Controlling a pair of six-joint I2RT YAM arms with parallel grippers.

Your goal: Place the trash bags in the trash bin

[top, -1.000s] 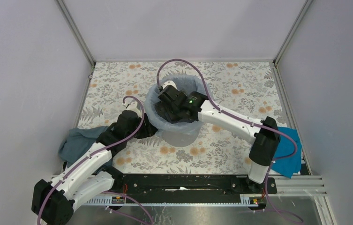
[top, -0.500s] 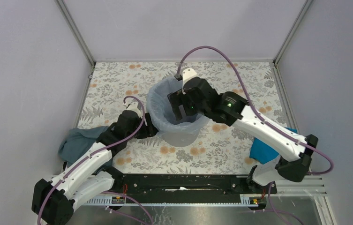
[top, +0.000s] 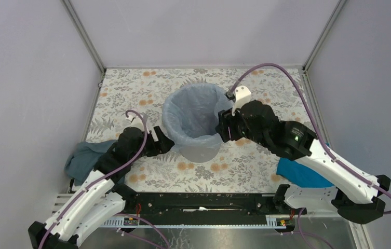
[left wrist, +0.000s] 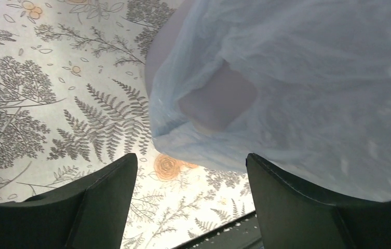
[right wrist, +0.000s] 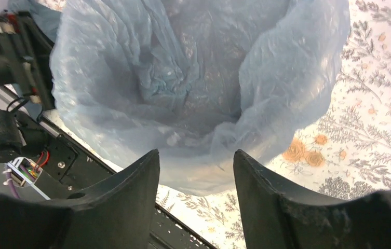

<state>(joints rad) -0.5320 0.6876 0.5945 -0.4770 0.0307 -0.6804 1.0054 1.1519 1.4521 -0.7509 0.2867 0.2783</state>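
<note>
Black right hand (top: 223,128) — now outside bin (top: 200,153)

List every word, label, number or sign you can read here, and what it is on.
None can be read.
The trash bag, the trash bin and the floral table cover show no print.
The small circuit board by the rail is too small to tell.

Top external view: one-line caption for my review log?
Pale-blue bag lines the grey bin; left gripper and right gripper sit open on either side of it.
</note>
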